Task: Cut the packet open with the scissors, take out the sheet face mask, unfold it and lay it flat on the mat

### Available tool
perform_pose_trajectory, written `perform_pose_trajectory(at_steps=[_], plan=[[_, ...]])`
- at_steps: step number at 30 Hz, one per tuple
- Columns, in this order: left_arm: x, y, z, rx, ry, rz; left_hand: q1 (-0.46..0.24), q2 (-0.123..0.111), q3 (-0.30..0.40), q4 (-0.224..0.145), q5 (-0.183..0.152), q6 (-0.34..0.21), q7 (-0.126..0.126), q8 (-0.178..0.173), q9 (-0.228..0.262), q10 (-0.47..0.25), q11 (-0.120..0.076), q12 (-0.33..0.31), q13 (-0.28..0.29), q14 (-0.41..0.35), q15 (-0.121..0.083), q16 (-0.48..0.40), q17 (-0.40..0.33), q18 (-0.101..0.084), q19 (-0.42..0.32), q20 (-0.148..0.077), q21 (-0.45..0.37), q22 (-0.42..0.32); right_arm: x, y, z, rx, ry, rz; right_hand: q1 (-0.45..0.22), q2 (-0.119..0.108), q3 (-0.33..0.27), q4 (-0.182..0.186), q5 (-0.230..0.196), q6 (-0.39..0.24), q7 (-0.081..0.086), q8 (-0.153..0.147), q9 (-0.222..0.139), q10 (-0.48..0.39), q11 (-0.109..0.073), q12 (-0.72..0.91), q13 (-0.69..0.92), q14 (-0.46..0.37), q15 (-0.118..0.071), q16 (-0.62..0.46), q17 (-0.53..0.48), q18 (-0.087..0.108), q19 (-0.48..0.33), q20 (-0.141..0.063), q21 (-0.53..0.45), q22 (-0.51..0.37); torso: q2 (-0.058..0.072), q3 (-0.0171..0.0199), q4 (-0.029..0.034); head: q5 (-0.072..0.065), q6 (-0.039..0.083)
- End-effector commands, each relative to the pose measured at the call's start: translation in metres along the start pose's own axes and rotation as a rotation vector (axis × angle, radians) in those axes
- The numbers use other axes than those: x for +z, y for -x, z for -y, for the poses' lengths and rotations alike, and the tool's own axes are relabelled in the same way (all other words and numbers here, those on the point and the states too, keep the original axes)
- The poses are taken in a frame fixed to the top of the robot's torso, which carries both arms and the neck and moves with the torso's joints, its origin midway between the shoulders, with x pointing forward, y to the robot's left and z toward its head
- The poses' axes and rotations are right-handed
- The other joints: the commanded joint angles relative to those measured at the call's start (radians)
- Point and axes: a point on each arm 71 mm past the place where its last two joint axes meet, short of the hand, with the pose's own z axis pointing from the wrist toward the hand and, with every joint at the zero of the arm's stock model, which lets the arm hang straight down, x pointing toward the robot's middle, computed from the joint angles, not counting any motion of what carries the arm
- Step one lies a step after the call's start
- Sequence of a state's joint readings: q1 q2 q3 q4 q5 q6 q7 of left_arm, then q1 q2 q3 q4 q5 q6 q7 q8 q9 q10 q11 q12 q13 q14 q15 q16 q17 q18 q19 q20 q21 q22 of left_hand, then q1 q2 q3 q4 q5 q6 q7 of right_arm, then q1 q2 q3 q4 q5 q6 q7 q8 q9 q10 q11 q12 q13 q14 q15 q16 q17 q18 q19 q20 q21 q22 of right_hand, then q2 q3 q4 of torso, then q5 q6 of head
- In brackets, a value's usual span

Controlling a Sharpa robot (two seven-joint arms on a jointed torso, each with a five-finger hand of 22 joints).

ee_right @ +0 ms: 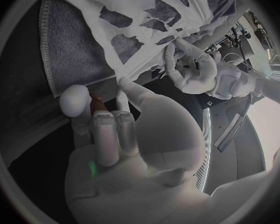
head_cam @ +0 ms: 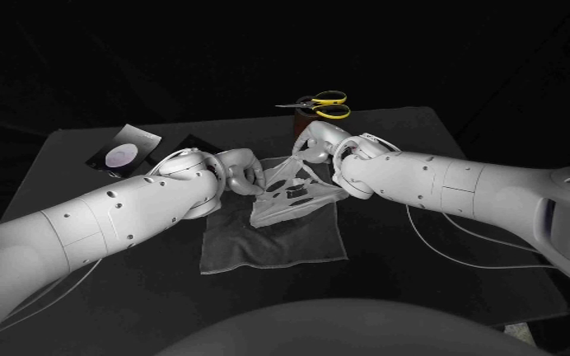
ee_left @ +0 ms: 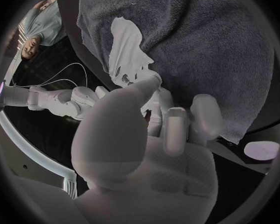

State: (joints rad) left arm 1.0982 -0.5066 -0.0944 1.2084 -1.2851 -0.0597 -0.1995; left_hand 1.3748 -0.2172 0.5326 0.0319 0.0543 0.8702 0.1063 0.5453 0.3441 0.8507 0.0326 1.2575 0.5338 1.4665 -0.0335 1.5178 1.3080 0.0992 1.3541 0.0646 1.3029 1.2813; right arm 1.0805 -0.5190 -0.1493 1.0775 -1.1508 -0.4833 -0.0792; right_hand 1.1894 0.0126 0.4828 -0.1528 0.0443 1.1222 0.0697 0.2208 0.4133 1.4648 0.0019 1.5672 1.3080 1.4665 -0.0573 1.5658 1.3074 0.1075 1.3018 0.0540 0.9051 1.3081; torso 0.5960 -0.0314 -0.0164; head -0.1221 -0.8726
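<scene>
Left hand (head_cam: 238,173) pinches one edge of the sheet mask (head_cam: 289,193) between thumb and a finger, the other fingers loosely curled beside it; the pinch is plain in the left wrist view, fingertips (ee_left: 149,82) on the mask edge. Right hand (head_cam: 327,152) grips the opposite edge, a fingertip (ee_right: 124,82) on the mask's rim and the rest of the fingers bent in. The mask is partly unfolded, eye and mouth holes visible, stretched between both hands above the far end of the grey mat (head_cam: 279,245), its lower part drooping onto the mat. Opened packet (head_cam: 125,152) lies on the table (head_cam: 72,175) just beyond the left arm. Yellow-handled scissors (head_cam: 320,105) sit at the far table edge, beyond the right hand.
</scene>
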Motion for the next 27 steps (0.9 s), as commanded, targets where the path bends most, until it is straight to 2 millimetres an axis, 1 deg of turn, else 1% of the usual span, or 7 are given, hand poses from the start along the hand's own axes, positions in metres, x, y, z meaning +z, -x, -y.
perform_pose_trajectory(at_steps=[1, 9, 14, 16, 20, 27], plan=[[0.0, -0.01, -0.007, 0.018, 0.049, -0.061, 0.007, -0.004, 0.005, 0.001, -0.005, -0.003, 0.005, -0.003, -0.001, -0.002, 0.002, 0.005, 0.001, 0.027, 0.007, 0.007, 0.073, -0.013, -0.001, 0.006, -0.001, 0.002, 0.003, 0.0, 0.001, -0.077, 0.006, -0.038, 0.003, 0.01, 0.005, 0.002, 0.004, 0.01, 0.0, 0.004, 0.001, 0.106, -0.008, 0.004, 0.263, 0.104, -0.004, 0.005, 0.263, 0.018, -0.002, -0.003, -0.001, 0.078, 0.0, 0.0003, -0.0005, 0.0, 0.0], [0.0, -0.01, -0.008, 0.019, 0.055, -0.061, 0.005, -0.006, 0.004, 0.001, -0.005, -0.005, 0.006, -0.005, -0.001, -0.003, 0.003, 0.006, 0.001, 0.027, 0.007, 0.007, 0.073, -0.013, -0.001, 0.007, -0.001, 0.002, 0.008, 0.001, -0.001, -0.123, 0.023, -0.024, 0.003, 0.011, 0.006, 0.002, 0.004, 0.01, 0.0, 0.004, 0.001, 0.106, -0.008, 0.004, 0.263, 0.104, -0.004, 0.005, 0.263, 0.018, -0.001, -0.003, 0.001, 0.079, 0.0, 0.0017, -0.001, 0.001, 0.0], [0.0, -0.01, -0.008, 0.018, 0.059, -0.059, 0.004, -0.006, 0.003, 0.002, -0.005, -0.006, 0.007, -0.007, -0.002, -0.003, 0.003, 0.006, 0.002, 0.027, 0.008, 0.007, 0.074, -0.013, 0.0, 0.007, 0.0, 0.003, 0.012, 0.001, -0.003, -0.151, 0.04, -0.014, 0.004, 0.011, 0.006, 0.002, 0.004, 0.01, 0.0, 0.004, 0.002, 0.106, -0.008, 0.004, 0.263, 0.104, -0.004, 0.005, 0.263, 0.018, -0.001, -0.003, 0.001, 0.079, 0.0, 0.0018, -0.0007, 0.0, 0.0], [0.0, -0.01, -0.008, 0.018, 0.061, -0.058, 0.004, -0.006, 0.003, 0.002, -0.005, -0.006, 0.007, -0.007, -0.002, -0.003, 0.003, 0.006, 0.002, 0.027, 0.008, 0.007, 0.074, -0.013, 0.0, 0.007, 0.0, 0.003, 0.013, 0.002, -0.004, -0.158, 0.049, -0.002, 0.004, 0.011, 0.006, 0.002, 0.004, 0.01, 0.0, 0.004, 0.002, 0.106, -0.008, 0.004, 0.263, 0.104, -0.004, 0.005, 0.263, 0.018, -0.001, -0.003, 0.001, 0.079, 0.0, 0.0012, -0.0011, 0.0, 0.0], [0.0, -0.01, -0.008, 0.017, 0.062, -0.054, 0.003, -0.007, 0.002, 0.003, -0.005, -0.008, 0.007, -0.008, -0.002, -0.004, 0.004, 0.007, 0.002, 0.026, 0.008, 0.007, 0.074, -0.013, -0.001, 0.007, 0.0, 0.003, 0.015, 0.003, -0.007, -0.161, 0.069, 0.027, 0.004, 0.01, 0.007, 0.002, 0.004, 0.01, 0.0, 0.005, 0.002, 0.106, -0.008, 0.004, 0.263, 0.104, -0.004, 0.005, 0.263, 0.016, 0.002, -0.004, 0.008, 0.081, 0.0, 0.0017, -0.0005, 0.002, 0.0], [-0.003, -0.006, -0.008, -0.009, 0.032, -0.006, 0.003, -0.007, 0.003, 0.004, -0.004, -0.012, 0.009, -0.012, -0.003, -0.004, 0.004, 0.008, 0.003, 0.027, 0.009, 0.007, 0.075, -0.013, -0.002, 0.008, -0.001, 0.002, 0.016, 0.0, -0.01, -0.165, 0.067, -0.002, 0.004, 0.011, 0.007, 0.001, 0.004, 0.01, 0.0, 0.006, 0.003, 0.106, -0.008, 0.004, 0.263, 0.104, -0.004, 0.005, 0.263, 0.017, 0.0, -0.004, 0.004, 0.08, 0.0, 0.0002, -0.0013, 0.003, 0.0]])
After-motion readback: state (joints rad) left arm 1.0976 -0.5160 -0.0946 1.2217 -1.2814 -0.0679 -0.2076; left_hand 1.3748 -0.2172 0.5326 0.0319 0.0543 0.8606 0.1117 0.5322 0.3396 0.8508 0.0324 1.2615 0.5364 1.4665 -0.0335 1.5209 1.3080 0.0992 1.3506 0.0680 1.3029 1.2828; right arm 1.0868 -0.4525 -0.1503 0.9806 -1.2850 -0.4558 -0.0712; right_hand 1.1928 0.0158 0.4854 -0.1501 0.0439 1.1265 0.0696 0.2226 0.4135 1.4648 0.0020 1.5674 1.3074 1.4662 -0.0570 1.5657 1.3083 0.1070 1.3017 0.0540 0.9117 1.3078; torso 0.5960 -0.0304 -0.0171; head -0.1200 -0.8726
